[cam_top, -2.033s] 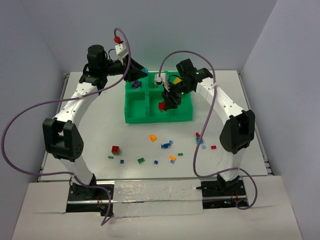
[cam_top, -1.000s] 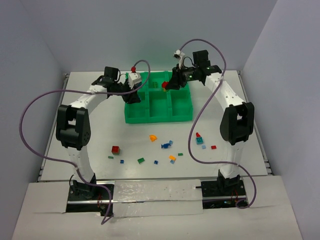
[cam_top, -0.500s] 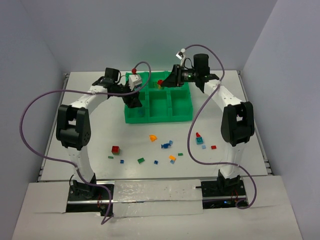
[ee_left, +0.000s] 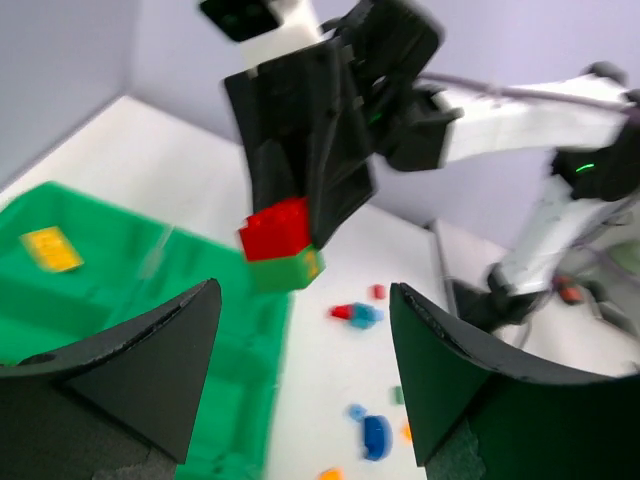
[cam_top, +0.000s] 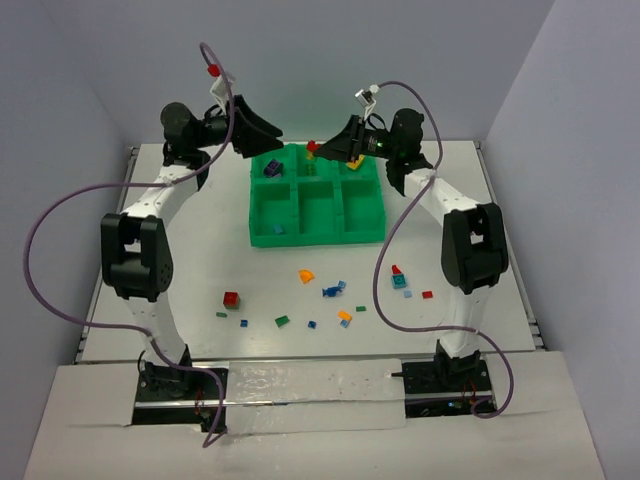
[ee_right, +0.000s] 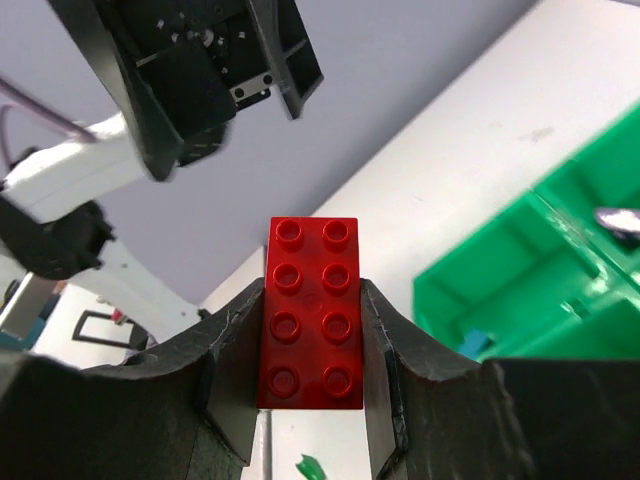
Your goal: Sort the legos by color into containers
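Note:
My right gripper is shut on a red two-by-four brick, held in the air over the back edge of the green tray; from above, gripper and brick sit near the back middle compartment. My left gripper hangs open and empty above the tray's back-left corner, fingers wide apart, facing the red brick. In the tray lie a purple piece, a blue piece and a yellow piece. Several loose legos lie in front of the tray.
On the table are a red block, a green plate, a dark blue piece, an orange piece and a red-and-blue cluster. Purple cables loop beside both arms. Walls close in on three sides.
My left gripper opened, then rose from the front-left compartment up and back, leaving a blue piece there. My right gripper carried the red brick up and back to the tray's back edge.

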Motion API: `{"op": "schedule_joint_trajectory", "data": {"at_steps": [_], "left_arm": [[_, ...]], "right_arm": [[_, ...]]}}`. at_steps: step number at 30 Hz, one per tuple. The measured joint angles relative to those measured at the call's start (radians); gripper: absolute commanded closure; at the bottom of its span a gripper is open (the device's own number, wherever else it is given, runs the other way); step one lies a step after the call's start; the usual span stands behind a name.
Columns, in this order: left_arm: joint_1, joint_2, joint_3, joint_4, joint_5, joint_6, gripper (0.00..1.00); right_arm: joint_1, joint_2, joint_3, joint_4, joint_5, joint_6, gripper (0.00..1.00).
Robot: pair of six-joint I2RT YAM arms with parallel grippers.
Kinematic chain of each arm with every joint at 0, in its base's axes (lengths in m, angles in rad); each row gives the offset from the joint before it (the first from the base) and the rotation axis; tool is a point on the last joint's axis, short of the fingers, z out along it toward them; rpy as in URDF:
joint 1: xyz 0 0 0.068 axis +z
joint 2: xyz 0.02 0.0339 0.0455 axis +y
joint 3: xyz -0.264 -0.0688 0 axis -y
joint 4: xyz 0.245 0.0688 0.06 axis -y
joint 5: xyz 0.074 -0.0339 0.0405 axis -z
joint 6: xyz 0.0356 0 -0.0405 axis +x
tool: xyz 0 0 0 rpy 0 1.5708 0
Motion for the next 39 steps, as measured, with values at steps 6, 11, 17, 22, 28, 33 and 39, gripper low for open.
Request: {"op": "schedule_joint_trajectory", "data": {"at_steps": [6, 11, 17, 22, 28, 33, 39], "left_arm": [[0.000, 0.090, 0.019, 0.372, 0.029, -0.476, 0.22], [-0.001, 0.094, 0.017, 0.410, 0.046, -0.543, 0.22], [-0.013, 0.068, -0.016, 0.294, 0.061, -0.423, 0.24], [-0.043, 0.015, -0.016, 0.045, 0.064, -0.200, 0.26], [-0.058, 0.000, -0.016, 0.003, 0.070, -0.161, 0.28], [-0.060, 0.000, -0.016, 0.005, 0.072, -0.165, 0.32], [-0.072, 0.000, -0.016, 0.009, 0.073, -0.172, 0.42]], "right_arm": [[0.040, -0.011, 0.000, 0.076, -0.011, 0.055, 1.00], [0.054, -0.029, 0.000, 0.089, -0.014, 0.064, 1.00], [0.054, -0.042, 0.002, 0.101, -0.015, 0.069, 1.00], [0.058, -0.044, 0.002, 0.101, -0.014, 0.069, 1.00], [0.059, -0.044, 0.003, 0.100, -0.014, 0.066, 1.00], [0.064, -0.044, 0.006, 0.098, -0.015, 0.063, 1.00], [0.067, -0.044, 0.016, 0.088, -0.013, 0.054, 1.00]]}}
